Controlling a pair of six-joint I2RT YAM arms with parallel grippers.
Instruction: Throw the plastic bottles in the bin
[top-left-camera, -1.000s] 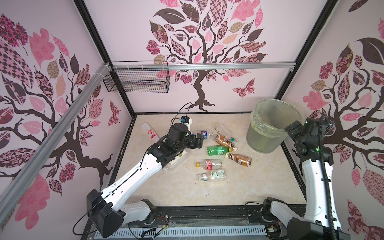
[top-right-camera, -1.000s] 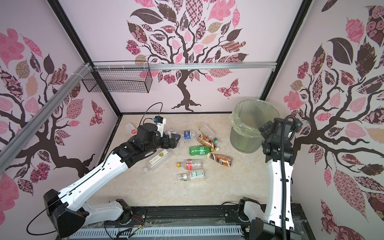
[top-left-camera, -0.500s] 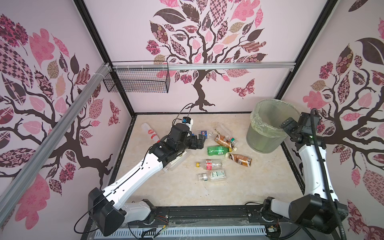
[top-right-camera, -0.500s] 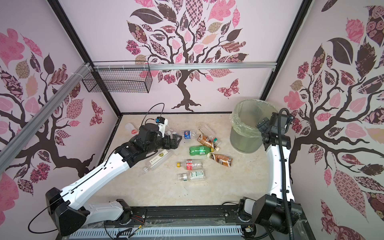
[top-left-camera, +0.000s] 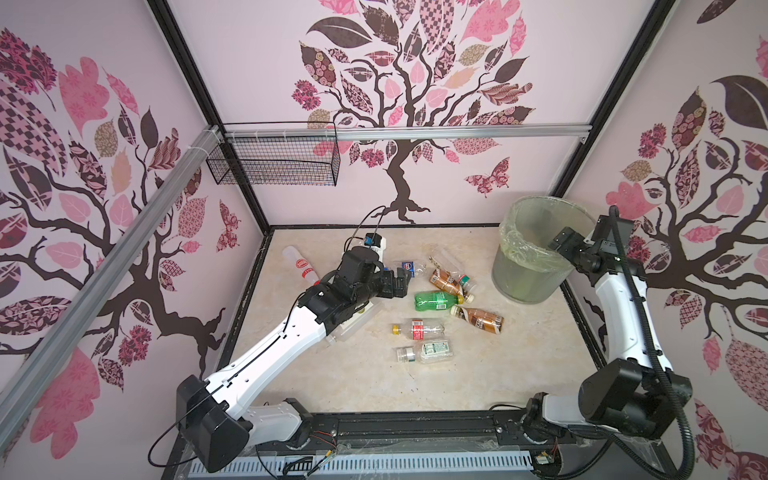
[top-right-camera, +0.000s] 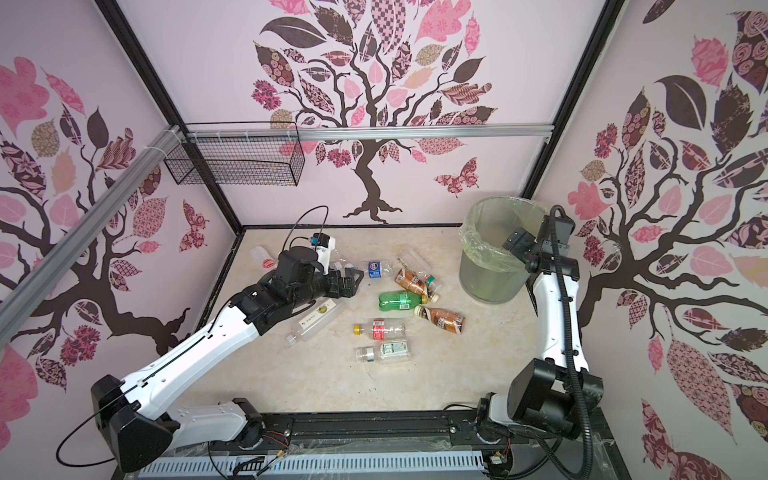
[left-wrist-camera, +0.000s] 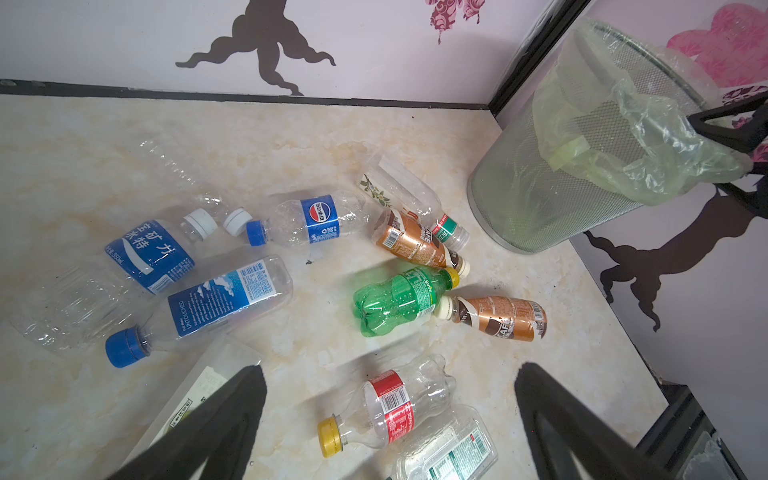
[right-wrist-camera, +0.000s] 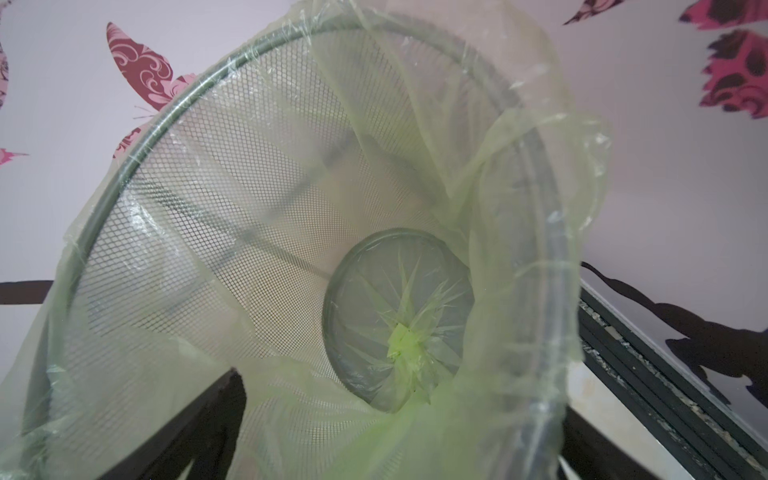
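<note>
Plastic bottles, about twelve (two brown, one green, one white), are lying scattered mid-frame on the tabletop. One bin is standing at right. The left hand is hovering open above the bottles, and the right hand is gaping at the bin's rim.

Both top views sit high above the 6 o'clock edge of the table, tilted down toward the back wall at 12, far enough off to hold the whole tabletop. The 2 overlap almost entirely. The left wrist camera hangs low near the middle, facing about 1 o'clock across the plastic bottles to the bin, most of which also show in both top views. The right wrist camera is close over the bin's mouth at 2 o'clock, peering down its liner to the bottom.
</note>
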